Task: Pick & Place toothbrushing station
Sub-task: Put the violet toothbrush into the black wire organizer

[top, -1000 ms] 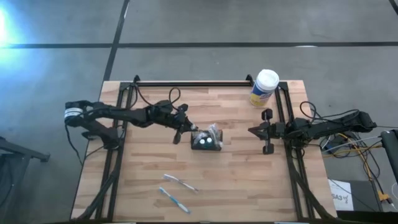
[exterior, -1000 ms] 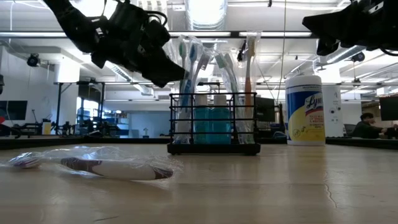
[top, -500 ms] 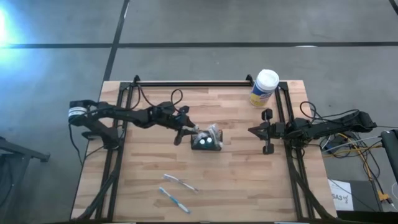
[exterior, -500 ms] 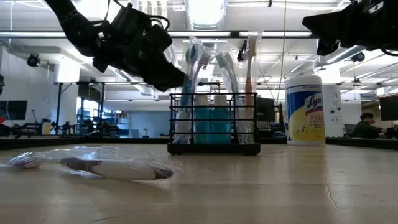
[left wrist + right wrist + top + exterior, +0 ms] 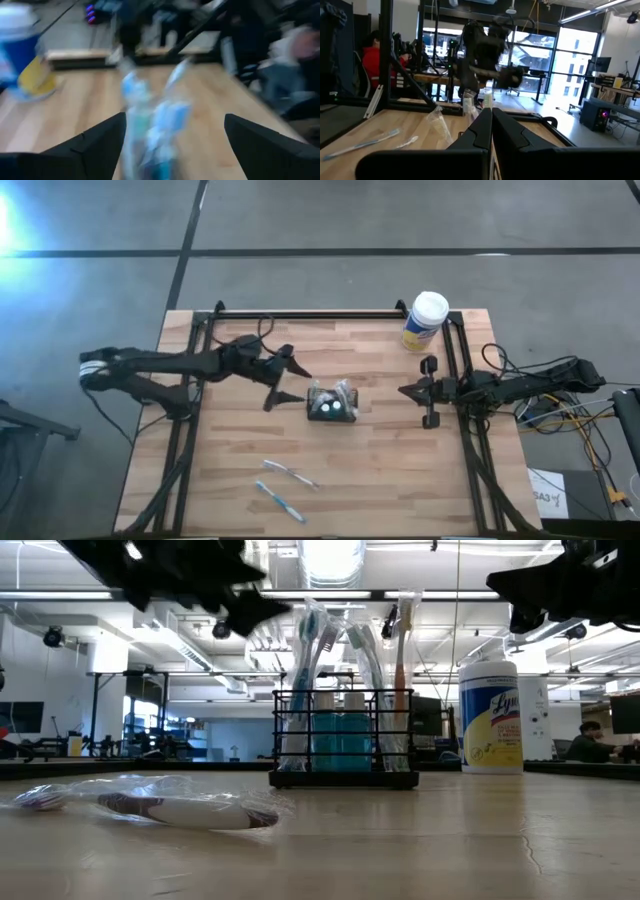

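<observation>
Standing at frame centre: small black wire-sided toothbrushing station (image 5: 332, 405), upright on the pale wooden tabletop (image 5: 380, 470), toothbrushes and teal bottles inside it.
Left tool (image 5: 282, 377): just left of the station in the high view, fingers spread wide apart, clamped on nothing, not touching the holder.
Right tool (image 5: 404, 390): centre right of the high view, well apart from the station, fingers pressed together, empty.
Yellow canister with white cap (image 5: 425, 321): upper right of the tabletop.
Two loose wrapped toothbrushes (image 5: 284, 488): lower centre-left, lying flat.
</observation>
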`<state>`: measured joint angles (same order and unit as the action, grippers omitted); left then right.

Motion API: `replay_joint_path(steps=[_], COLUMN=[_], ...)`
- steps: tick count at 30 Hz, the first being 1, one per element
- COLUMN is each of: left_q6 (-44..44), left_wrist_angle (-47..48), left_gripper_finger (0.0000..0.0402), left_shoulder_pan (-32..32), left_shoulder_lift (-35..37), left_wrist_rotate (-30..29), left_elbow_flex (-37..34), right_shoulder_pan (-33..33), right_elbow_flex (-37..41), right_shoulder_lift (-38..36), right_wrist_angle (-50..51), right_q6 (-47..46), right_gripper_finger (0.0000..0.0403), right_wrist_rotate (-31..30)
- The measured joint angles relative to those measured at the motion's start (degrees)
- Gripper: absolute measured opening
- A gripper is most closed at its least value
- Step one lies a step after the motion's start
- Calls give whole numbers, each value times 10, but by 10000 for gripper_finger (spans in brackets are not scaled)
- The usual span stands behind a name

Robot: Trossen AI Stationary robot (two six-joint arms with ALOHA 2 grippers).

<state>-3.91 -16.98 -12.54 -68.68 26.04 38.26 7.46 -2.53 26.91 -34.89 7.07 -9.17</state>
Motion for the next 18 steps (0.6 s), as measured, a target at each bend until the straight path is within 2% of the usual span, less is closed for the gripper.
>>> replay_joint_path(steps=[4,7,9,14,18], left_q6=[24,13,2,51,73], left_wrist_angle=[33,93,125,130,117], left_gripper_finger=[329,295,264,155,30], left_shoulder_pan=[14,15,15,16,18], left_shoulder_lift=[102,194,258,385,444], left_wrist_rotate=[15,10,-16,-104,-106], left_elbow_flex=[-17,-35,-58,-151,-212], right_shoulder_pan=[0,0,0,0,0], right_elbow_flex=[0,0,0,1,1], right_shoulder_lift=[3,2,3,3,3], right_wrist_angle=[0,0,0,0,2], right_q6=[0,-5,-9,-9,-9], right_gripper_finger=[8,8,8,8,8], right_wrist_rotate=[0,0,0,0,0])
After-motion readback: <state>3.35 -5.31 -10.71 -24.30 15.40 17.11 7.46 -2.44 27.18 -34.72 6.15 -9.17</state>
